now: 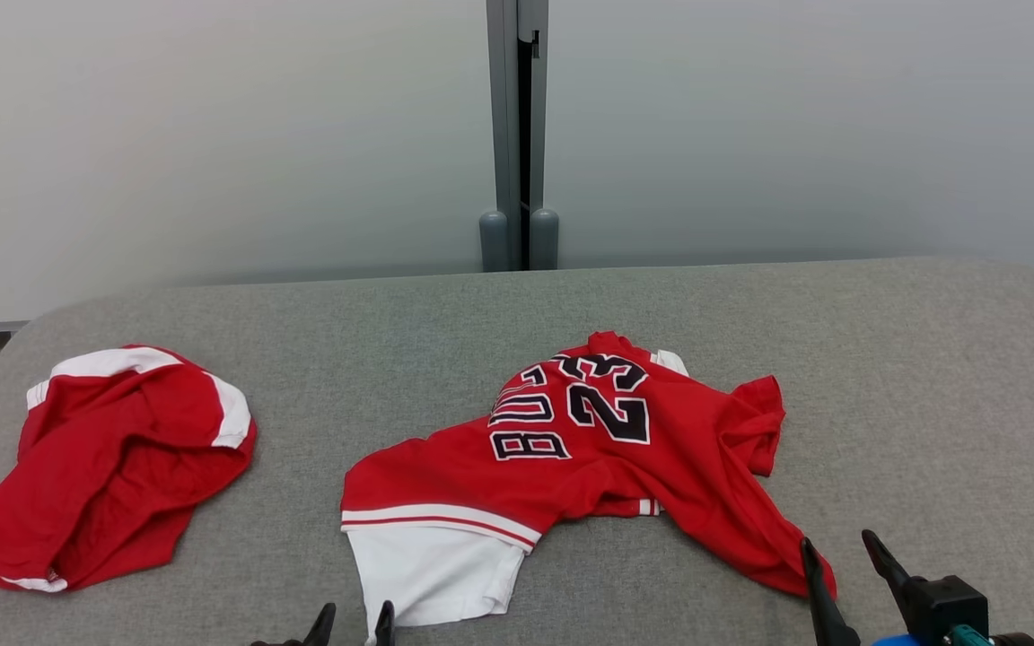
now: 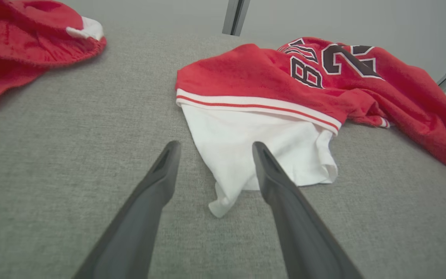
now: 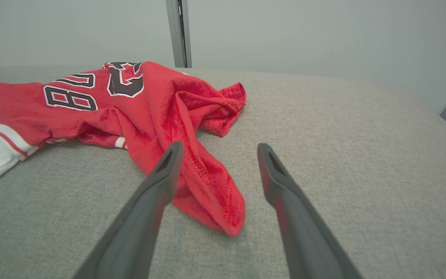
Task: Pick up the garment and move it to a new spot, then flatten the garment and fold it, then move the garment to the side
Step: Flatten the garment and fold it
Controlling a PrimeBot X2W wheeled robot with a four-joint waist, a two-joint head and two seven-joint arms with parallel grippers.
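Far left on the grey desk (image 1: 885, 359), a crumpled red-and-white top (image 1: 113, 458) sits in a heap near the edge, well apart from the action.

Moving in, here's the left hand (image 1: 356, 612), low at the front edge of the head view. Its fingers are spread wide, released, nothing in its grasp. From its own wrist camera the left hand (image 2: 215, 147) points straight at the white end of the jersey, and that white flap runs into the gap between the two dark fingers. Whether they touch the cloth, I can't tell.

Centre stage is the jersey (image 1: 589, 449), red with black-and-white lettering and a number 23 face up. It is rumpled, lying across the middle of the desk, with a striped band where the red meets the white.

On the right, the right hand (image 1: 836, 540) is just as wide open, gripping nothing. It sits right at the jersey's trailing red corner. In the wrist view the right hand (image 3: 220, 146) has that stitched hem lying beside and beneath one finger, with bare desk under the other.
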